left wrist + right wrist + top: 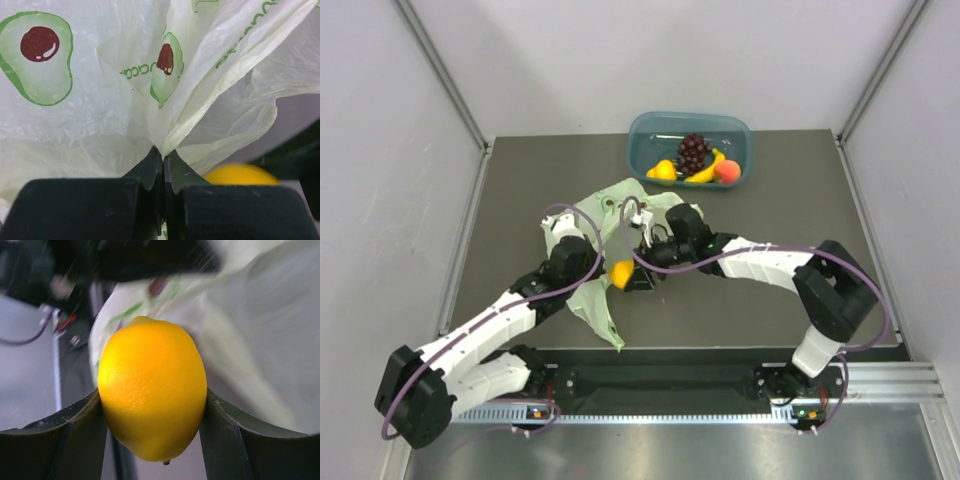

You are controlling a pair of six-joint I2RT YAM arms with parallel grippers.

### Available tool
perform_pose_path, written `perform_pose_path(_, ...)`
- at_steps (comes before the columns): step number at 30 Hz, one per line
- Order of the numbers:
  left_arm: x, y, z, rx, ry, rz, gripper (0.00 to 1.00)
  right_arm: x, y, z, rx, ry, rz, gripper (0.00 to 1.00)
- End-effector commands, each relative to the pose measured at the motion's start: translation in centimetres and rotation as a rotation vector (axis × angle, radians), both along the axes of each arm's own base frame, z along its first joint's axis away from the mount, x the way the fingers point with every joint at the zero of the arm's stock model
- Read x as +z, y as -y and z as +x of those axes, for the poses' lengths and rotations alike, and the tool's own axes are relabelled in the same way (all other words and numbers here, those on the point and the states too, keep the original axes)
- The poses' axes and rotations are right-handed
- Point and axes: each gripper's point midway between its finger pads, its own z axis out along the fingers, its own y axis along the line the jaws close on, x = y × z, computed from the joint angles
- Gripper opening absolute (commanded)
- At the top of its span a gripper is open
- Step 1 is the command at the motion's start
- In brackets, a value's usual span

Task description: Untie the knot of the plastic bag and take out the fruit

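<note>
Right gripper [152,405] holds a lemon [150,370] beside the bag [100,115].
Left gripper [163,152] is closed tight on a fold of the bag, mid-table. The right fingers [50,435] clamp the lemon's sides. Other fruit [693,153] lies in the tub [638,135] behind.

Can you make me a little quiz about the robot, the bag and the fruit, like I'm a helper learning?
1. True or false: the left gripper is pinching the plastic bag.
2. What is the right gripper holding? A) an apple B) a lemon C) a strawberry
3. Fill in the gap: the grapes, banana and peach lie in the blue ____.

Key: 1 true. 2 B, the lemon. 3 tub.
</note>
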Motion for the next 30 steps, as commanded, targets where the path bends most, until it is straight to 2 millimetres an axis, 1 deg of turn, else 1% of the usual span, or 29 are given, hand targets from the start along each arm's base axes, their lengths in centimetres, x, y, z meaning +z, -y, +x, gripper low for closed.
perform_pose_path(1, 3.5, 1.2, 2.4, 0.025, 0.096, -0.068, 0.00, 1.4, 2.8, -5.7, 0.203, -0.109, -0.001, 0.00)
perform_pose_path(3, 3.5, 1.5, 2.8, 0.023, 0.091, -0.069, 0.00, 2.7, 3.5, -6.9, 0.228, -0.112, 0.020, 0.00)
perform_pose_path(4, 3.4, 1.6, 2.8, 0.021, 0.090, -0.067, 0.00, 5.0, 3.9, -7.8, 0.263, -0.081, 0.068, 0.00)
perform_pose_path(6, 3.2, 1.5, 2.9, 0.024, 0.089, -0.065, 0.00, 7.3, 4.5, -8.6, 0.293, -0.039, 0.106, 0.00)
perform_pose_path(7, 3.1, 1.5, 2.8, 0.023, 0.086, -0.064, 0.00, 9.0, 5.4, -9.8, 0.317, -0.030, 0.118, 0.00)
perform_pose_path(8, 2.7, 1.4, 2.7, 0.023, 0.079, -0.059, 0.00, 10.1, 5.7, -9.9, 0.331, 0.016, 0.134, 0.00)
perform_pose_path(9, 2.6, 1.3, 2.6, 0.025, 0.077, -0.059, 0.00, 11.8, 5.8, -9.9, 0.334, 0.050, 0.160, 0.00)
perform_pose_path(10, 2.1, 1.2, 2.5, 0.026, 0.069, -0.052, 0.00, 13.8, 6.5, -9.8, 0.317, 0.095, 0.193, 0.00)
perform_pose_path(11, 2.0, 1.0, 2.4, 0.036, 0.071, -0.055, 0.00, 15.2, 6.8, -9.5, 0.299, 0.127, 0.216, 0.00)
perform_pose_path(12, 1.8, 0.7, 2.3, 0.048, 0.067, -0.052, 0.00, 17.2, 7.1, -8.8, 0.271, 0.181, 0.248, 0.00)
perform_pose_path(13, 1.5, 0.4, 2.2, 0.060, 0.062, -0.050, 0.00, 19.3, 8.1, -7.9, 0.195, 0.176, 0.282, 0.00)
perform_pose_path(14, 1.4, -0.2, 2.0, 0.090, 0.061, -0.048, 0.00, 21.4, 8.3, -6.6, 0.141, 0.243, 0.334, 0.00)
perform_pose_path(15, 1.3, -0.5, 2.0, 0.101, 0.060, -0.044, 0.00, 23.4, 9.7, -4.0, -0.002, 0.307, 0.354, 0.00)
perform_pose_path(16, 1.3, -0.9, 1.8, 0.118, 0.063, -0.048, 0.00, 24.6, 10.4, -2.7, -0.078, 0.317, 0.373, 0.00)
perform_pose_path(17, 1.4, -1.1, 1.8, 0.126, 0.065, -0.044, 0.00, 25.8, 11.2, -1.0, -0.154, 0.373, 0.396, 0.00)
perform_pose_path(18, 1.2, -1.5, 1.7, 0.139, 0.063, -0.034, 0.00, 26.7, 13.0, 2.9, -0.355, 0.417, 0.373, 0.00)
perform_pose_path(19, 1.5, -1.6, 1.6, 0.141, 0.070, -0.038, 0.00, 26.9, 14.0, 5.1, -0.462, 0.435, 0.354, 0.00)
perform_pose_path(20, 1.5, -1.7, 1.6, 0.142, 0.072, -0.037, 0.00, 28.0, 15.2, 7.0, -0.554, 0.465, 0.345, 0.00)
perform_pose_path(21, 1.5, -1.8, 1.5, 0.141, 0.069, -0.035, 0.00, 26.6, 16.9, 11.2, -0.707, 0.447, 0.276, 0.00)
perform_pose_path(22, 1.7, -1.8, 1.5, 0.140, 0.074, -0.041, 0.00, 26.2, 17.5, 13.1, -0.765, 0.432, 0.242, 0.00)
perform_pose_path(23, 1.8, -1.9, 1.5, 0.141, 0.077, -0.043, 0.00, 27.2, 18.2, 14.7, -0.812, 0.436, 0.217, 0.00)
perform_pose_path(24, 1.8, -1.8, 1.4, 0.134, 0.076, -0.044, 0.00, 24.1, 19.0, 18.6, -0.896, 0.383, 0.129, 0.00)
perform_pose_path(25, 1.9, -1.8, 1.4, 0.131, 0.079, -0.046, 0.00, 23.3, 19.4, 20.3, -0.932, 0.364, 0.094, 0.00)
perform_pose_path(26, 2.1, -1.8, 1.3, 0.127, 0.082, -0.047, 0.00, 24.8, 19.6, 22.0, -0.964, 0.380, 0.104, 0.00)
perform_pose_path(27, 2.1, -1.9, 1.3, 0.129, 0.082, -0.046, 0.00, 21.0, 19.9, 25.0, -1.004, 0.311, 0.024, 0.00)
perform_pose_path(28, 2.3, -2.1, 1.1, 0.130, 0.087, -0.047, 0.00, 20.4, 20.1, 26.5, -1.023, 0.310, 0.005, 0.00)
perform_pose_path(29, 2.5, -2.2, 1.0, 0.134, 0.091, -0.051, 0.00, 21.5, 20.3, 28.1, -1.055, 0.332, 0.014, 0.00)
perform_pose_path(30, 2.7, -2.3, 0.8, 0.133, 0.100, -0.059, 0.00, 17.6, 21.1, 30.8, -1.111, 0.276, -0.059, 0.00)
